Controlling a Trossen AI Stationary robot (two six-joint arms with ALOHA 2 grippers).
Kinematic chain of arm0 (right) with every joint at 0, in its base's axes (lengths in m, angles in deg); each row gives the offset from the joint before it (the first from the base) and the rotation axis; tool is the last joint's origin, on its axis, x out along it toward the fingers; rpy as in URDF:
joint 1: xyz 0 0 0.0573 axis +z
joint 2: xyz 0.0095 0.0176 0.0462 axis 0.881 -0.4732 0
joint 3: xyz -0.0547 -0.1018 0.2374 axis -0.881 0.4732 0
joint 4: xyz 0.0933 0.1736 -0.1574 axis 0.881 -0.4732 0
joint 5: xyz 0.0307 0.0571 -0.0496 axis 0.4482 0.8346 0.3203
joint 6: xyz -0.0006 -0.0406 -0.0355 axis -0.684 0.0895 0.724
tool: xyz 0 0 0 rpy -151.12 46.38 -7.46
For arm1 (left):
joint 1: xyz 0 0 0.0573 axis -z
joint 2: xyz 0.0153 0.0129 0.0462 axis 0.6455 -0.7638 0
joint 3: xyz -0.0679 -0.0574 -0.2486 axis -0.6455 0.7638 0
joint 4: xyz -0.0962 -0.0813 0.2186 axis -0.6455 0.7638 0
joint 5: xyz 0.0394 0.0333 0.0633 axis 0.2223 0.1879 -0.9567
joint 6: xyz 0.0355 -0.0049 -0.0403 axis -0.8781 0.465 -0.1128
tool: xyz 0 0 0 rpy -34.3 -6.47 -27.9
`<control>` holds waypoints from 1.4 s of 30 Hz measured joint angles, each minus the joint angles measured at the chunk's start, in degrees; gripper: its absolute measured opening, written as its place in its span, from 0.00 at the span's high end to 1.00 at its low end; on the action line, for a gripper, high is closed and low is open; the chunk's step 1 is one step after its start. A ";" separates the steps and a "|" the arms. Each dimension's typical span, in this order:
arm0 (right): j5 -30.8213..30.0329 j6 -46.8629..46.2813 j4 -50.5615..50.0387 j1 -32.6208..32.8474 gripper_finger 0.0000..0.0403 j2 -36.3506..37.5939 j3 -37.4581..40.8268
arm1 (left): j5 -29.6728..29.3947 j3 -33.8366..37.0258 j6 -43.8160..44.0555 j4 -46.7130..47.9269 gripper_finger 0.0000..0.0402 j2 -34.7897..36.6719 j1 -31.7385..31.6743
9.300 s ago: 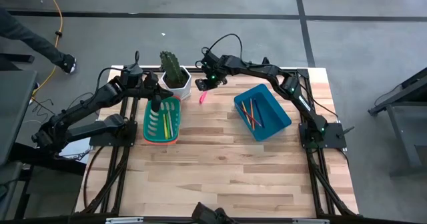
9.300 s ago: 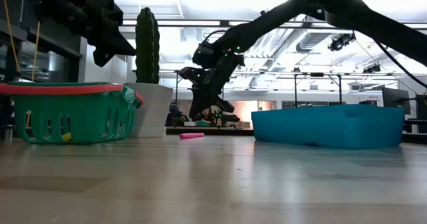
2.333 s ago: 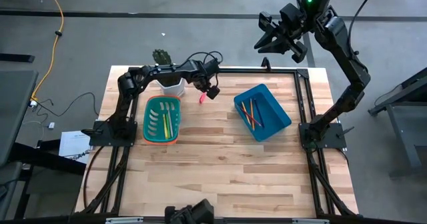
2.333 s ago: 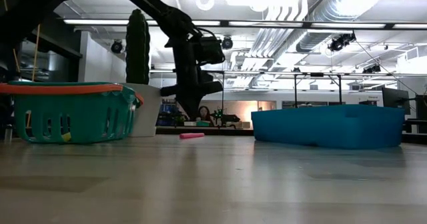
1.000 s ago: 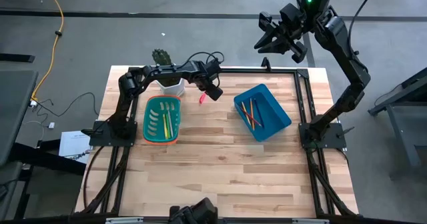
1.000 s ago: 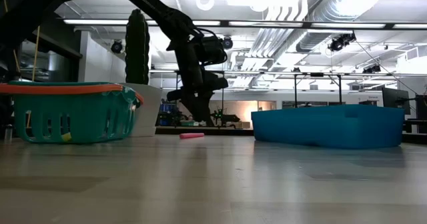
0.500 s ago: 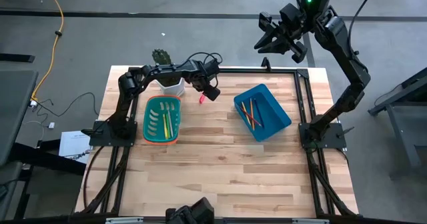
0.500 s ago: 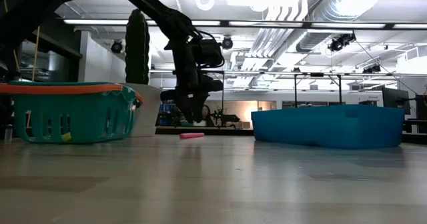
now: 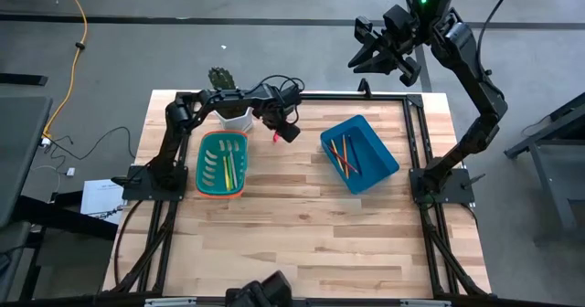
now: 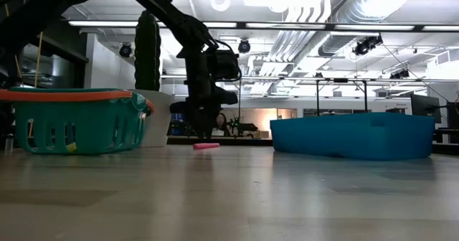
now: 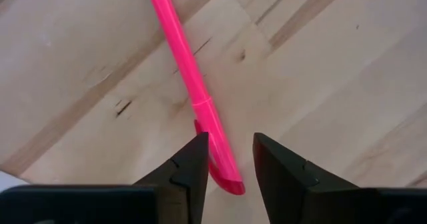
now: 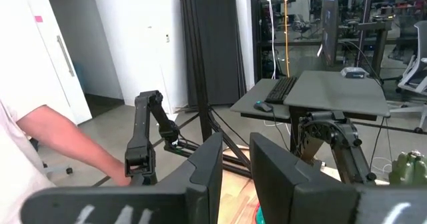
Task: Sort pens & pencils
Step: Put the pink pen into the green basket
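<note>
From my left wrist view, the left end effector (image 11: 227, 159) sits low over the hot-pink pen (image 11: 193, 91), its 2 fingers (image 11: 190, 167) set narrow, with the pen's near end showing in the gap between them. I cannot tell whether the tips are touching the pen or the bench (image 9: 320, 225) yet.

My worry is the fit. The pen lies at a slant to the gap, so if I close from here, I judge one finger may ride onto the barrel and flick it away instead of pinching it. A round plastic barrel on bare wood should roll easily. I would also be catching it near one end, so it could droop or slip out during the carry.

In the high view the pen lies near the bench's far edge, between the green basket (image 9: 222, 164) toward the left edge and the blue bin (image 9: 360, 153) toward the right edge. The basket holds 3 pens (image 9: 227, 165), a green, a yellow and a pale grey-white one; the bin holds the pencils (image 9: 345, 153). Just beside the arm at the far edge stands a potted cactus (image 9: 226, 92), which a wide swing toward the basket could clip.

The right end effector (image 9: 368, 51) is parked high beyond the far edge, fingers narrowly apart and empty. A person's sleeve (image 12: 47, 134) shows in its wrist view.
</note>
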 joint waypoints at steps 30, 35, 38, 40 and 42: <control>0.01 0.58 -0.80 0.01 0.83 0.00 0.00 | 3.47 -0.11 -1.41 1.19 0.74 -3.28 -0.30; 0.02 1.03 -0.81 0.00 0.83 0.00 0.00 | 3.47 -0.15 -1.44 1.29 0.74 -3.32 -0.30; 0.00 1.33 -0.83 0.00 0.83 0.00 0.00 | 3.37 -0.15 -1.49 1.28 0.74 -3.34 -0.11; 0.00 1.42 -0.84 0.00 0.83 0.00 0.00 | 3.36 -0.15 -2.14 1.31 0.74 -3.37 0.08; 0.00 1.42 -0.85 0.00 0.83 0.00 0.00 | 3.38 -0.15 -2.74 1.39 0.76 -3.37 0.08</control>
